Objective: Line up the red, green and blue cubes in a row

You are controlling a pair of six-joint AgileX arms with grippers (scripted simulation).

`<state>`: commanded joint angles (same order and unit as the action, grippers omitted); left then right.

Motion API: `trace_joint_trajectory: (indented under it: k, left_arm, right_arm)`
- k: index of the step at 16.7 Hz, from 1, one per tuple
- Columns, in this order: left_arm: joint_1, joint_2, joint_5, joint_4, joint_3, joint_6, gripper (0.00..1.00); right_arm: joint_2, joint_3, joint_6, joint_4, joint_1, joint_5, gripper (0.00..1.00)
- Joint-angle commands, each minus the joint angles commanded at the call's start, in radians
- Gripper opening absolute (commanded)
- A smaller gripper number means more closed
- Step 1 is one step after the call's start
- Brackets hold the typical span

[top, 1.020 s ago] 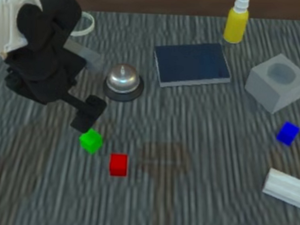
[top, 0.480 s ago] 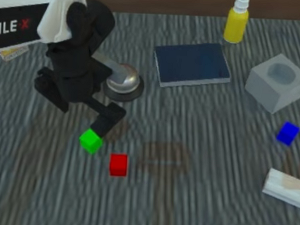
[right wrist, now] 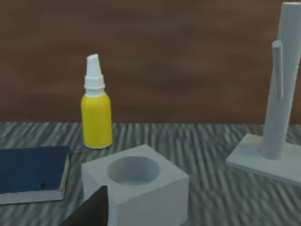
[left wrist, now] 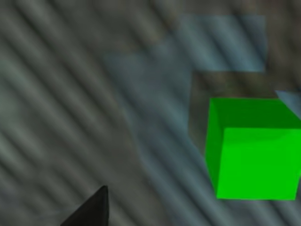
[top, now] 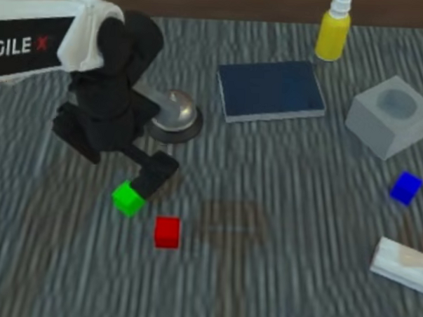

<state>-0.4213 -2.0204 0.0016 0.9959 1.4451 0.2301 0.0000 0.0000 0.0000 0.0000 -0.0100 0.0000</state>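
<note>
I saw a table [top: 277, 274] covered in grey, ribbed striped cloth filling nearly the whole top view. Along its far edge ran a plain dark brown wall [right wrist: 188, 56], evenly lit. No windows or other furniture showed.

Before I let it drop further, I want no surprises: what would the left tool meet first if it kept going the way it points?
Most likely the green cube, right at the left tool; how high the tool sits is unclear.
</note>
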Motion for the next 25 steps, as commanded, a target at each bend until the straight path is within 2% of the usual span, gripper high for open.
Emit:
trace_joint_trajectory:
  k: [6, 11, 24, 25]
  left_arm:
    - [0.000, -0.083, 0.001, -0.200, -0.116, 0.001, 1.00]
    - [0.000, -0.090, 0.001, -0.216, -0.125, 0.001, 1.00]
    - [0.000, -0.090, 0.001, -0.216, -0.125, 0.001, 0.02]
    - [0.000, -0.090, 0.001, -0.216, -0.125, 0.001, 0.00]
  right_arm:
    - [0.000, 0.000, 0.000, 0.000, 0.000, 0.000, 1.00]
    - [0.000, 0.000, 0.000, 0.000, 0.000, 0.000, 1.00]
    - [0.000, 0.000, 0.000, 0.000, 0.000, 0.000, 1.00]
    - [0.000, 0.000, 0.000, 0.000, 0.000, 0.000, 1.00]
